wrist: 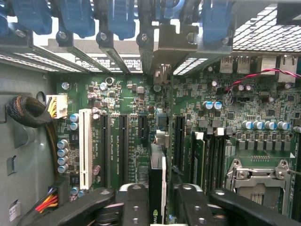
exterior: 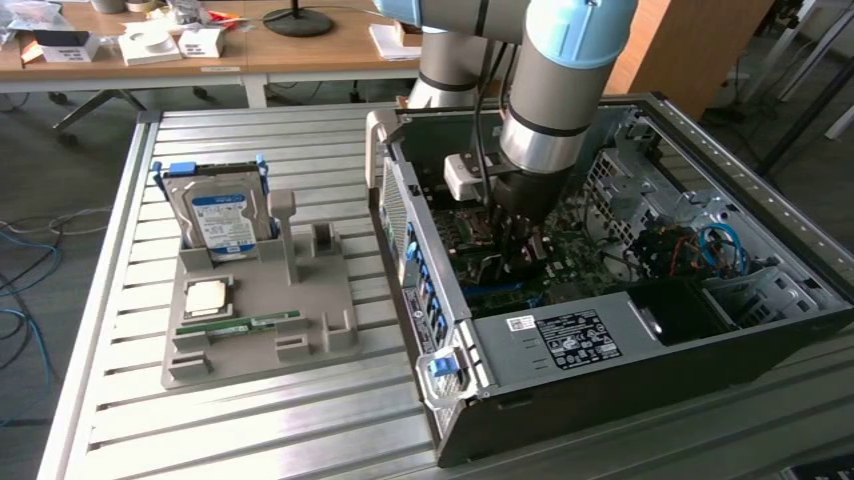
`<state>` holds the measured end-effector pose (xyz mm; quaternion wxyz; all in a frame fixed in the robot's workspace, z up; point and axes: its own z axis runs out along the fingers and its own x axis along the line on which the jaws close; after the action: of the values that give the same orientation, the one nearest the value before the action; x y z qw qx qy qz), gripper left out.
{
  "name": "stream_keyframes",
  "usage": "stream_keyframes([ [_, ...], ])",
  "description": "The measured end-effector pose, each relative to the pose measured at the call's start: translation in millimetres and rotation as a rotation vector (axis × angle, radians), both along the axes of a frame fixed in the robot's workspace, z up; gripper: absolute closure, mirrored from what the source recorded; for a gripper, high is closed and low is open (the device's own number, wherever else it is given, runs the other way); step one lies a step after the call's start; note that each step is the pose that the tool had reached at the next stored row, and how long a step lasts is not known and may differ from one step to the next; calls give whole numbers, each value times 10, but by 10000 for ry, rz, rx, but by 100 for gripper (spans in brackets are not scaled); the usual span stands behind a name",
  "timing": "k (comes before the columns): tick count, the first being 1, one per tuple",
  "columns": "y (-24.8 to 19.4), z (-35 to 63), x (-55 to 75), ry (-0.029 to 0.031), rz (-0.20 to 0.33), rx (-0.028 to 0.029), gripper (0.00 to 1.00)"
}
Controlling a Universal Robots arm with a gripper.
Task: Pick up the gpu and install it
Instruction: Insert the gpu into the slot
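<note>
The table (exterior: 334,420) was ribbed, dull bare metal. At nine o'clock from the matt dark metal case (exterior: 641,400), the holder (exterior: 327,340) was matt grey plastic, its hard drive (exterior: 220,220) glossy-labelled. The motherboard (wrist: 122,94) shone lacquered green; the gpu (wrist: 157,179) showed a matt black edge.

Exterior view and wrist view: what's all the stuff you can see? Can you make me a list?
table: one, silver slats, under everything
computer case: one, black and grey, open, on the table at the exterior view's right
holder tray: one, grey, on the table beside the case
hard drive: one, silver with blue label, upright in the tray
processor chip: one, silver, flat in the tray
memory stick: one, green, lying in the tray
motherboard: one, green, inside the case
blue cables: a few, blue, inside the case
gpu: one, dark, seen edge-on, standing over the motherboard
robot arm: one, silver and light blue, reaching down into the case
hand: one, black, straddling the gpu
</note>
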<state>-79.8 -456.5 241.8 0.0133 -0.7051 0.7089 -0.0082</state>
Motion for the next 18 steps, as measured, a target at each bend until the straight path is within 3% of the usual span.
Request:
stream_keyframes([
  [2, 0, 2, 0, 2, 0, -4, 67],
  [3, -1, 2, 0, 3, 0, -5, 60],
  [18, -1, 135, 0, 3, 0, -6, 60],
])
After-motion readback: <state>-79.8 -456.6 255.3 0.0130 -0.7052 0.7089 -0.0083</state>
